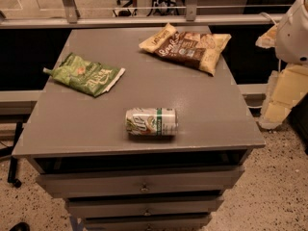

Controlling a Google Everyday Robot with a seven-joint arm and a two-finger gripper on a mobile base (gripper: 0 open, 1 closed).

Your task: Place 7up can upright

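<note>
While the 7up can (pixel 151 122) lies on its side near the front edge of the grey cabinet top (pixel 96 119), the task is at step 1, the reach, with nothing gripping the can. The gripper (pixel 284 88) hangs off the cabinet's right side, well apart from the can; it is wide open. Next, I judge, it must cross over, grasp the can's body and tip it onto 1 end.
</note>
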